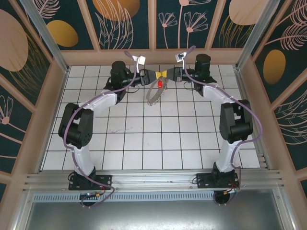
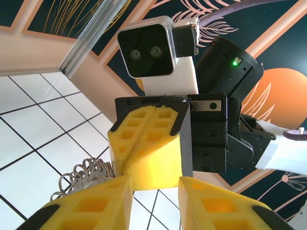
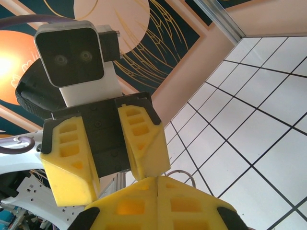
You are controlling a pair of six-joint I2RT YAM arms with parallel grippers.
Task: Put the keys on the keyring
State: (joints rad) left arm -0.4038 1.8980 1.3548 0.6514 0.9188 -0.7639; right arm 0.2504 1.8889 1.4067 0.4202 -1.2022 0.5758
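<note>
At twelve o'clock on the table [image 1: 144, 139] the right gripper [image 1: 166, 74] is pinching shut, the left gripper [image 1: 156, 75] is gaping, and the keyring [image 1: 154, 94] and key [image 1: 159, 83] are dangling at their six o'clock, so one jostle is probably dropping both.

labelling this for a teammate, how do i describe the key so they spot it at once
In the top view, at the far middle of the white tiled table, the left tool and right tool nearly meet. Just below them is the key, by the pale keyring: the lone red speck.
</note>
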